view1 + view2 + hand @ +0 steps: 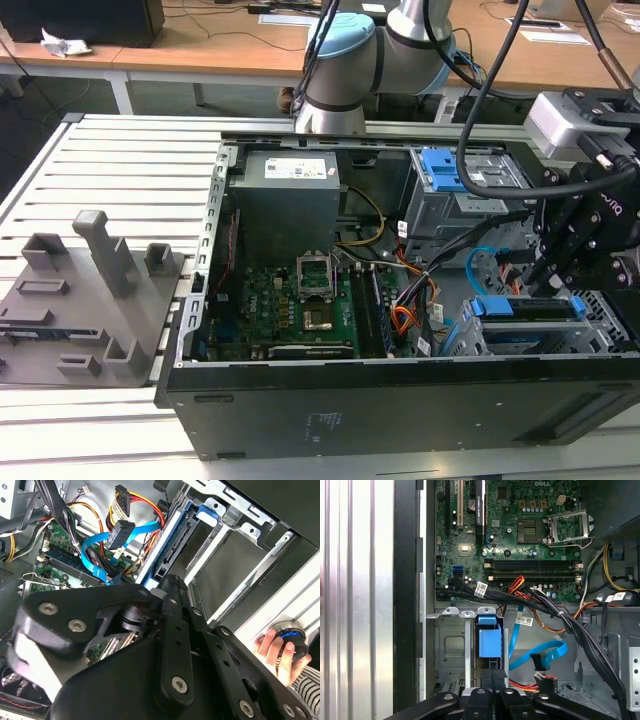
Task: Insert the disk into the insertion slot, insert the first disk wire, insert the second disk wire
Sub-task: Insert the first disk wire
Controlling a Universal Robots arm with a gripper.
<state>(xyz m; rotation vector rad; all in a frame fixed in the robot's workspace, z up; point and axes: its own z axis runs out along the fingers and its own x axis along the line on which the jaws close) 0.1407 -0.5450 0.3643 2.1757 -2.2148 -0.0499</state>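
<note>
While the gripper (499, 676) is hanging low over one corner of the open computer case (400, 400), its own black links are blocking much of the second wrist view but only the bottom edge of the first. It is shut, but cannot tell whether it is touching anything.

The disk (489, 642) is sitting in the insertion slot (469, 645), the grey metal cage at the case's corner, with its blue carrier facing out. The end nearest the gripper is hiding behind the gripper, so its depth in the slot is hard to judge.

A blue wire (547, 655) is looping just beside the disk, its black plug lying apart from it. Red and orange wires (517, 586) are running close by; their far ends are getting lost under a black cable bundle (570, 622).

The case is also holding a green circuit board (520, 530), a grey power box (285, 200) and a taller cage with a blue latch (440, 170).

In the second wrist view a person's hand (277, 652) is resting on a round knob (290, 632), cut off at the edge.

On the slatted counter (130, 180), at the exterior view's left, a grey tray (90, 300) of moulded holders is running out of frame.
</note>
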